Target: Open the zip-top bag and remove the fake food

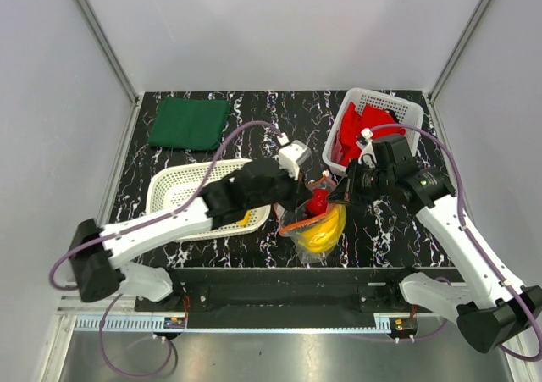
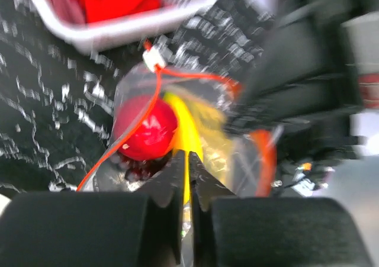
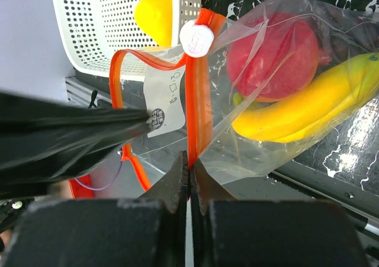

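Zip-top bag (image 3: 249, 154): clear crinkly plastic, held up off the table by the right gripper, near the front edge and about midway across.

Right gripper (image 3: 188, 166): fingers pressed together on the orange-red zip strip (image 3: 195, 101), just below the white slider (image 3: 196, 39).

Left gripper (image 2: 185, 159): fingertips drawn almost together, empty, at the open mouth of the bag near its printed label (image 3: 161, 104). The left wrist view is blurred, so the exact position is hard to read there.

Bag mouth: the two zip tracks stand apart as an orange loop on the side near the left gripper.

Fake food, inside the bag: one red round fruit (image 3: 272, 57) lying against one yellow banana (image 3: 308, 104). Something dark shows below the red fruit in the left wrist view, too blurred to name.

Table (image 1: 398, 229): black with white marble veining. Pale grey panels in metal framing enclose it on three sides.

Other items:
- White perforated basket (image 1: 174, 183), left of the bag, largely covered by the left arm from above. A yellow piece (image 3: 155, 9) lies inside it.
- White slatted basket (image 1: 406, 111) at the far right, holding red contents (image 1: 360, 128). The right gripper's body stands between it and the bag.
- Green cloth (image 1: 190, 123), folded flat at the far left corner, well apart from the bag.
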`<state>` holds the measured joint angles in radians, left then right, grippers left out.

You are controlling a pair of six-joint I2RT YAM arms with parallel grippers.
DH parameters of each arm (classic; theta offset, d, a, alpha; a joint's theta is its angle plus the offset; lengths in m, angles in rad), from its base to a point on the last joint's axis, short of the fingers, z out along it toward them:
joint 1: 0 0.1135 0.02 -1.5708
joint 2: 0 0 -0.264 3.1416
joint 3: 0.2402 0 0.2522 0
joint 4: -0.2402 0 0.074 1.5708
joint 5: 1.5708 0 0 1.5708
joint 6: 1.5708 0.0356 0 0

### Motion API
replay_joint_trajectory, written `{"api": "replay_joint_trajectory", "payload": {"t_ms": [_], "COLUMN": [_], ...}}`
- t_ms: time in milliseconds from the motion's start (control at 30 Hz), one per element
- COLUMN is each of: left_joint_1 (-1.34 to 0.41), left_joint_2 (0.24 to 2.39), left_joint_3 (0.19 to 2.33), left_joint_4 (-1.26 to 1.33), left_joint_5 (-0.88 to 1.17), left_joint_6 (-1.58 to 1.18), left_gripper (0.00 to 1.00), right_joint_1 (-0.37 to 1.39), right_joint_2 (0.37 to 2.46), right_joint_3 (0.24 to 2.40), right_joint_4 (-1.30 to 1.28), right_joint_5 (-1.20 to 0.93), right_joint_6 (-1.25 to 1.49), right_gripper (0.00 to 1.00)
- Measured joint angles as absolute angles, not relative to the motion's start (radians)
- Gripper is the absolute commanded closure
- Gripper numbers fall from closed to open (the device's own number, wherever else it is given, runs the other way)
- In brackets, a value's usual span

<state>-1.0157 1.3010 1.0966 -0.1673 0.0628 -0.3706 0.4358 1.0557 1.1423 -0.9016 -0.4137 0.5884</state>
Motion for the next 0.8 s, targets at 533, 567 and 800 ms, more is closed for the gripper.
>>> {"api": "replay_joint_trajectory", "payload": {"t_ms": [533,567,800], "left_joint_1": [-1.069,-1.069,-1.068], "left_joint_2": [1.537,1.551,1.607], "left_joint_3": [1.149,1.150,1.150], "left_joint_4": [-0.262,-0.262,-0.260], "left_joint_5": [-0.237,-0.237,-0.237], "left_joint_6": [-0.885,-0.921,-1.134], "left_gripper": [0.32,0.28,0.10], "right_joint_1": [0.436,0.436,0.436], "right_joint_2": [1.032,1.032,1.025], "right_joint_3": [1.136,1.134,1.124], "right_joint_4": [-0.876,-0.875,-0.860], "right_joint_5": [-0.424,-0.430,-0.441], "right_joint_6": [0.630,0.632,0.641], "right_gripper": [1.00,1.00,1.00]}}
